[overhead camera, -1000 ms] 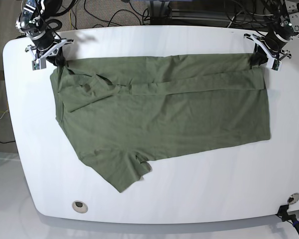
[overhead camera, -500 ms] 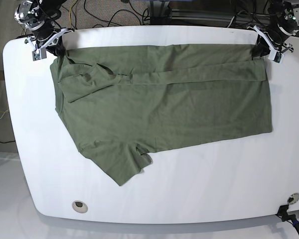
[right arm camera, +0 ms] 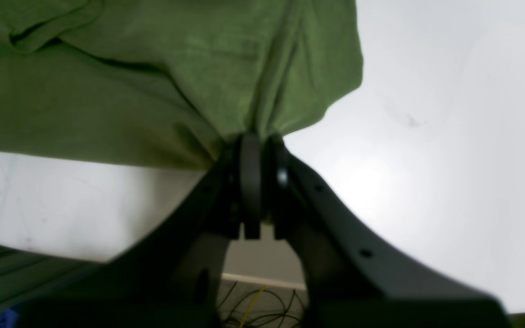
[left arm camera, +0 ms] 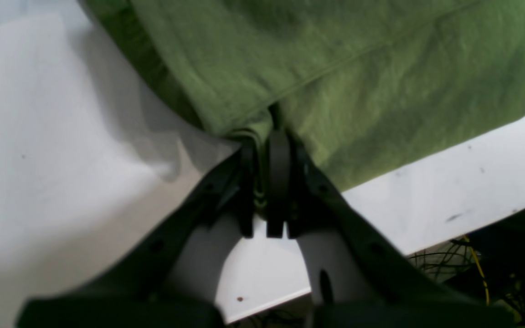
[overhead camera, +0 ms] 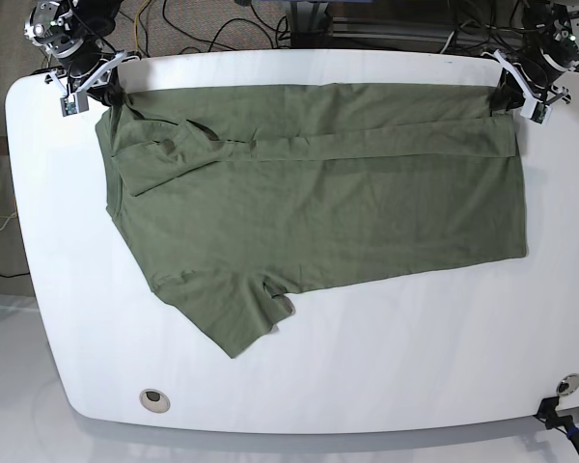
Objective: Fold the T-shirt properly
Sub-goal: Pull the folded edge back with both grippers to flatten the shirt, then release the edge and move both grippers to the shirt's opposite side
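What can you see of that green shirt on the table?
The T-shirt is plain olive-green, soft-looking cloth with visible seams. It lies spread on the white table, partly folded over along its far edge, with wrinkles towards the right gripper. A sleeve-like flap juts towards the near edge. Both grippers, the right and the left, pinch its far corners.

Bright base view; wrist views blurred up close, soft shadows
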